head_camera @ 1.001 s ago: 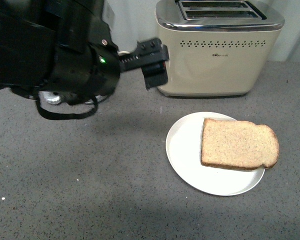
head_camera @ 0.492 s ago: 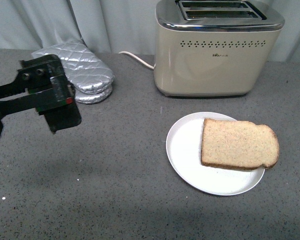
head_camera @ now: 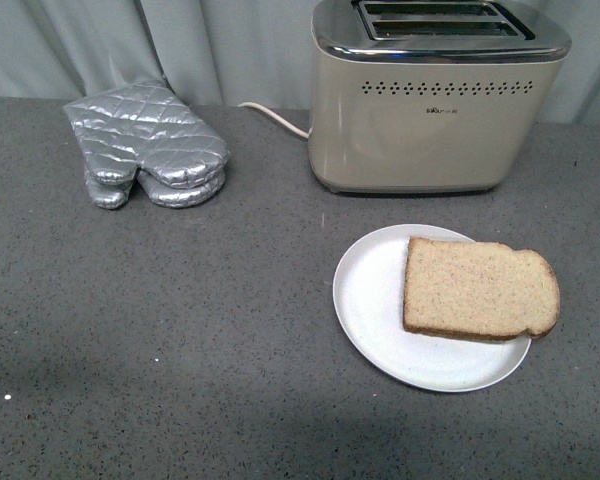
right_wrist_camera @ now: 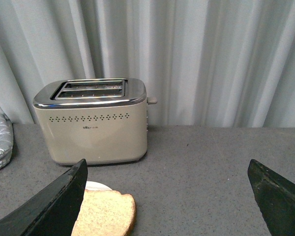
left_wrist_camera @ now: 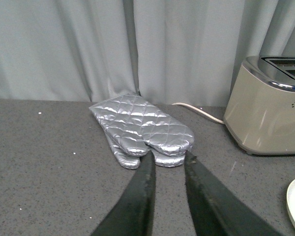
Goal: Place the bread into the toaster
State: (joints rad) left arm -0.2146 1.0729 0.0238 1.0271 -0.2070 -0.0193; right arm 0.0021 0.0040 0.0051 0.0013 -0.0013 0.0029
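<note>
The right pincer (right_wrist_camera: 167, 164) is spread wide and empty, the bread (right_wrist_camera: 105, 214) just beside one of its fingers (right_wrist_camera: 64, 201) and the toaster (right_wrist_camera: 91, 130) beyond. The left pincer (left_wrist_camera: 169, 160) is parted only narrowly, also empty, facing the silver oven mitt (left_wrist_camera: 142, 128) far left. The bread lies flat on a white plate (head_camera: 365, 290) on the right of the tabletop (head_camera: 180, 330), near side of the toaster, long axis left-right, so the right arm looks nearer
</note>
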